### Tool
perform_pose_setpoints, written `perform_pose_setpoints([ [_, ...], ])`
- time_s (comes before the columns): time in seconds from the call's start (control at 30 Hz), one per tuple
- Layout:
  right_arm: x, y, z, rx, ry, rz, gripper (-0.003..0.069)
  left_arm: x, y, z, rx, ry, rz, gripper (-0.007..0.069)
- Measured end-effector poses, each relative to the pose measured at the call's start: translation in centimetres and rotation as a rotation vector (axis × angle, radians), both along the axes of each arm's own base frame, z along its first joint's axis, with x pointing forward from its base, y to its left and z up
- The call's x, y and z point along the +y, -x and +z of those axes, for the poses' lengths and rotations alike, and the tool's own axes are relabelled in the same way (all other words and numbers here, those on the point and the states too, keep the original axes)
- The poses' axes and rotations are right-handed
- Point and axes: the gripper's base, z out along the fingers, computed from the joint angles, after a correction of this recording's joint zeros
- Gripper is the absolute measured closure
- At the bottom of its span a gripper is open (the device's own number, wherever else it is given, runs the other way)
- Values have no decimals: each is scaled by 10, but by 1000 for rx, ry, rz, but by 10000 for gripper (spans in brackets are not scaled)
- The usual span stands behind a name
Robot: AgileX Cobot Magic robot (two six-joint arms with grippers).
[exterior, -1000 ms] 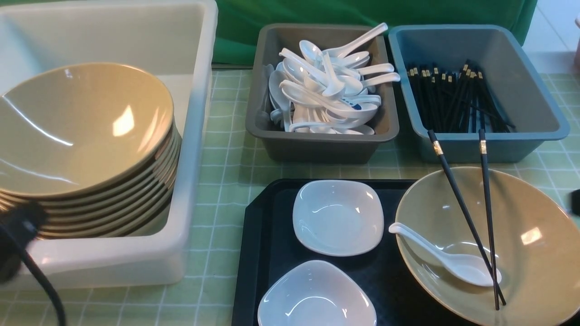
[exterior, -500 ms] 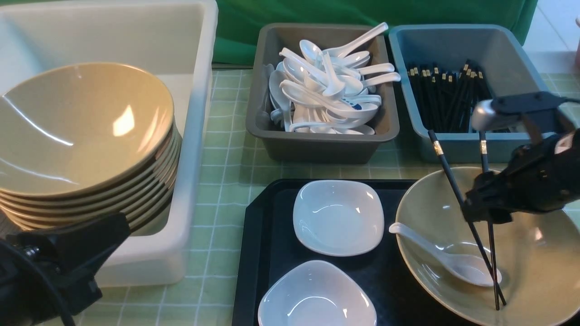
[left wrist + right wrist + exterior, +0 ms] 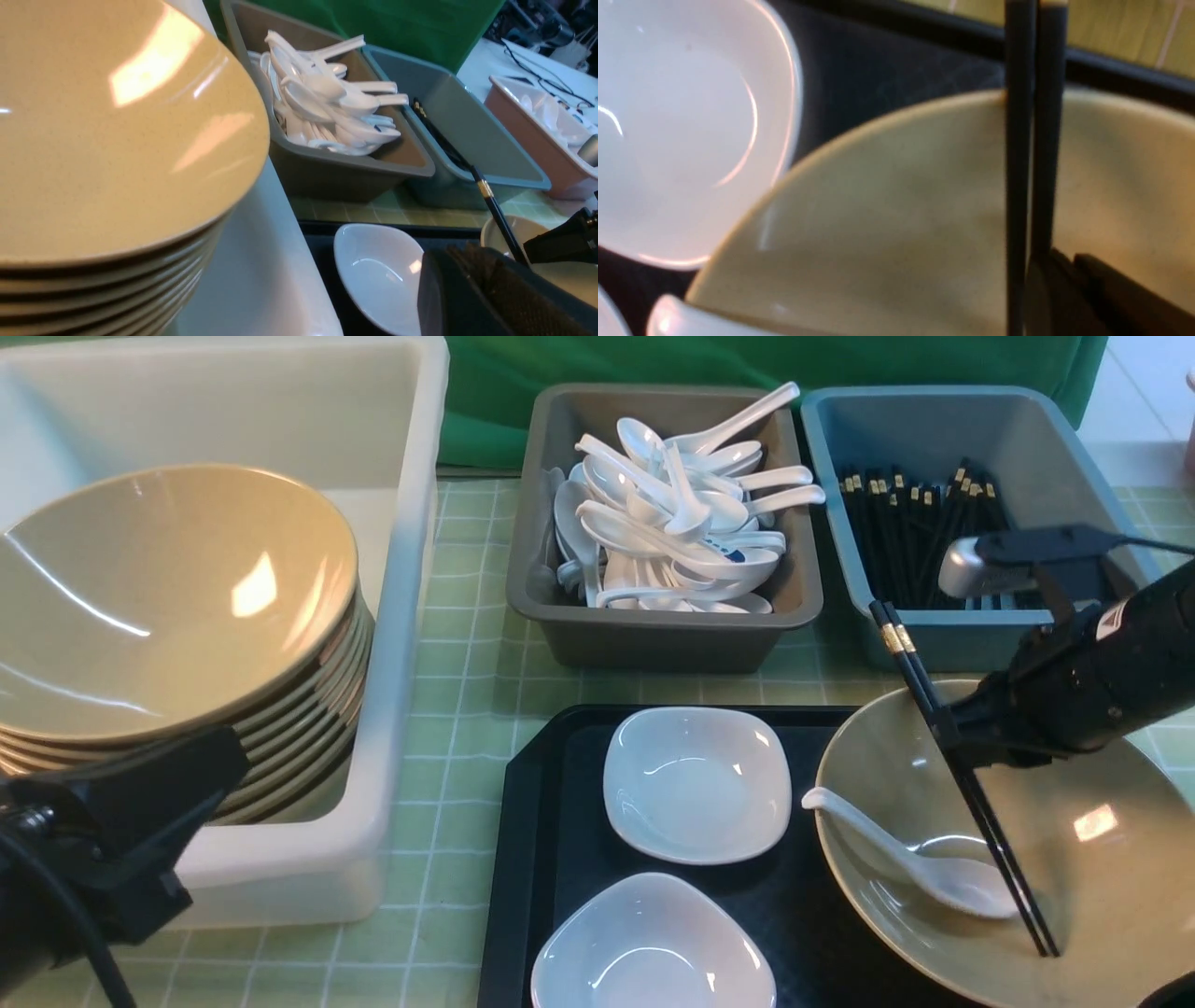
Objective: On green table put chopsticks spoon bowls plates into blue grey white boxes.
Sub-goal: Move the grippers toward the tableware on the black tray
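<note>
The right gripper (image 3: 952, 733) is clamped on the chopsticks (image 3: 1004, 868). The pair is pressed side by side and slants from 11 o'clock down to 5 o'clock, thin tips inside the tan bowl (image 3: 1111, 896) and gold-banded ends rising past its far rim toward the blue box (image 3: 1055, 457) at the bowl's 12 o'clock. That bowl sits at 4 o'clock in the front view on the black tray (image 3: 551, 821), and a white spoon (image 3: 934, 873) lies in it at 9 o'clock of the chopstick tips. The left gripper (image 3: 210, 779), fingers together, hangs at 8 o'clock near the white box (image 3: 401, 616) of stacked bowls (image 3: 168, 597) on the green table (image 3: 467, 691).
</note>
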Motion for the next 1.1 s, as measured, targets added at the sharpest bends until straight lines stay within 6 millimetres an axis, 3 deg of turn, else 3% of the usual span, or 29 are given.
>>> perform_pose_setpoints([
  [0.37,2,-5,16,4,-10,8,624,1,-1,2,-20,8,10,626],
  [0.63,2,0,14,96,11,49,442,1,-1,2,-20,8,10,626],
  [0.7,3,-4,5,113,17,54,352,1,-1,2,-21,8,11,626],
  [0.83,7,-13,-11,129,-6,55,287,1,-1,2,-24,6,11,626],
  [0.97,9,-18,-20,138,-19,62,321,1,-1,2,-25,5,11,626],
  [1.1,10,-17,-18,137,-28,71,539,0,0,1,-11,0,4,626],
])
